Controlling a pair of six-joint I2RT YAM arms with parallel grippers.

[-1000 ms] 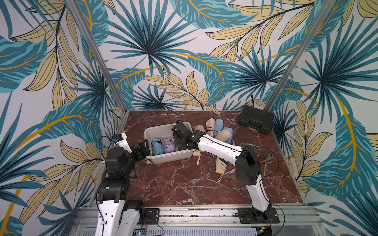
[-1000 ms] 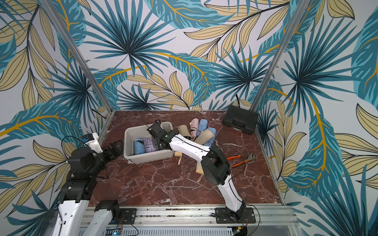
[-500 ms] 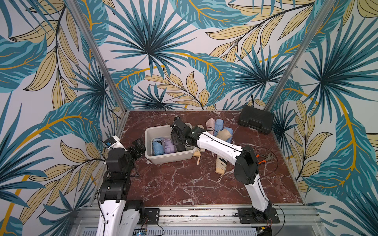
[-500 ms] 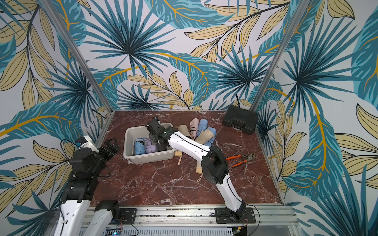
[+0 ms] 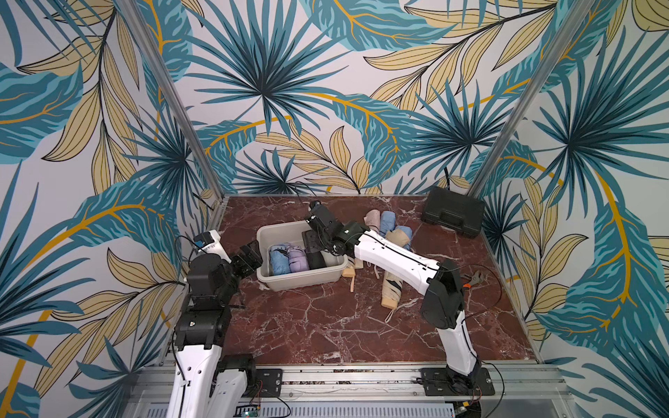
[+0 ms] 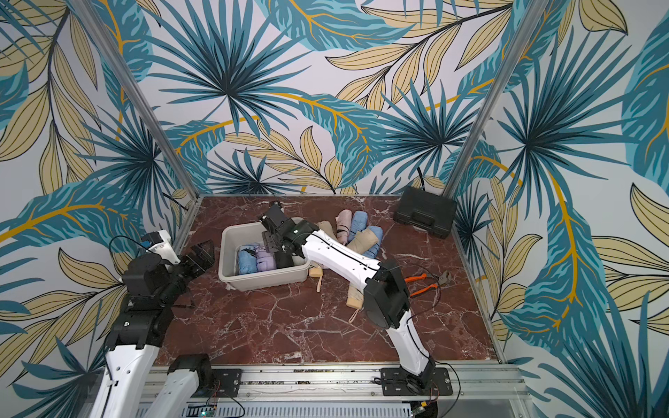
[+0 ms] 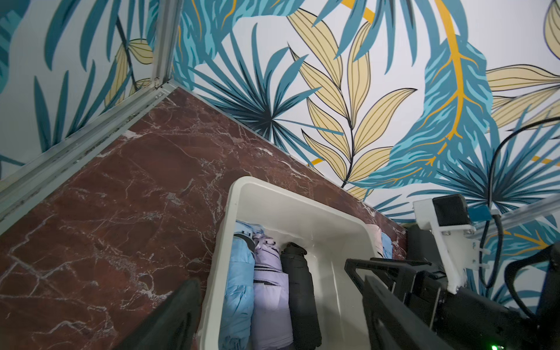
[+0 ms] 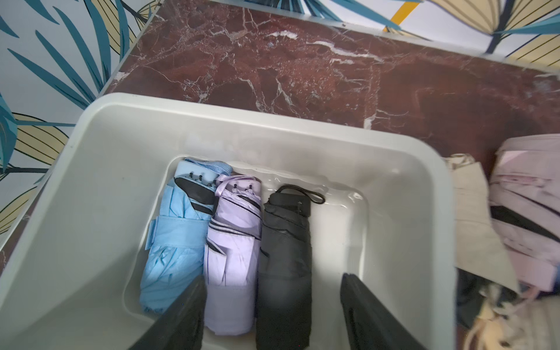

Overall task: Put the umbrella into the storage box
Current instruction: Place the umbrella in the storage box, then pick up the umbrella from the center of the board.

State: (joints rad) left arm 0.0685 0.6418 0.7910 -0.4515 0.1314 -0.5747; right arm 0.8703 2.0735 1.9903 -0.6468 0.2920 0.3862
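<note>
Right gripper point(image 8: 272, 277) spread wide, empty, over the storage box point(image 8: 91, 188), black umbrella point(image 8: 285, 242) lying inside beside purple umbrella point(image 8: 233, 242) and blue umbrella point(image 8: 175, 239), left gripper point(image 5: 249, 255) parted, empty, just left of box.

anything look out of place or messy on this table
Orange-handled pliers lie on the table, unrelated to the job. A beige umbrella lies askew, strap trailing. The storage box contents look tidy.
</note>
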